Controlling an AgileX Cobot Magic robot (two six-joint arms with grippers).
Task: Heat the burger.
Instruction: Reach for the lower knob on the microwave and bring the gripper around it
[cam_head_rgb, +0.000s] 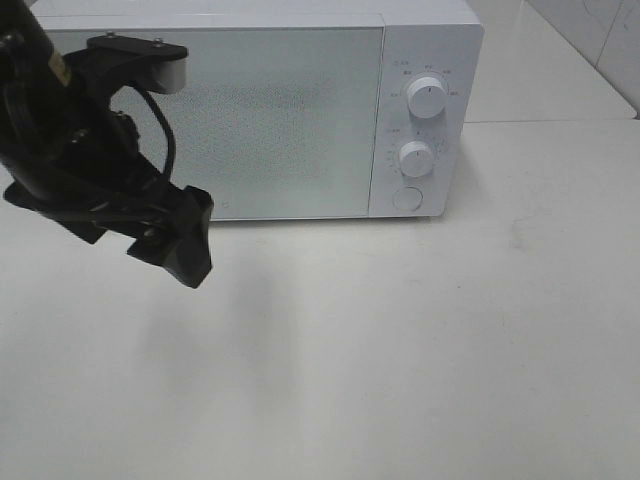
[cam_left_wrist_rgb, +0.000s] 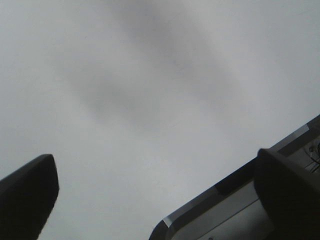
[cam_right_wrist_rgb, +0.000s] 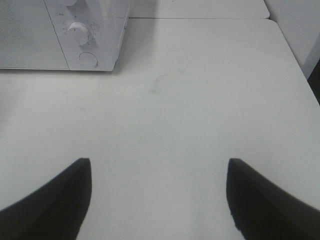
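Note:
The burger is not in view in any frame. The white microwave (cam_head_rgb: 260, 110) stands at the back of the table with its door shut. My left gripper (cam_head_rgb: 188, 245) hangs above the table just in front of the door's left part. In the left wrist view the left gripper (cam_left_wrist_rgb: 155, 200) is open and empty, and a corner of the microwave (cam_left_wrist_rgb: 225, 210) shows between its dark fingers (cam_left_wrist_rgb: 27, 197). My right gripper (cam_right_wrist_rgb: 157, 200) is open and empty over bare table, well to the front right of the microwave (cam_right_wrist_rgb: 85, 30). It does not show in the exterior high view.
The microwave panel at the right carries two white knobs (cam_head_rgb: 427, 97) (cam_head_rgb: 416, 157) and a round button (cam_head_rgb: 407, 198). The white table (cam_head_rgb: 400, 350) stretches in front. Its right edge (cam_right_wrist_rgb: 295, 55) shows in the right wrist view.

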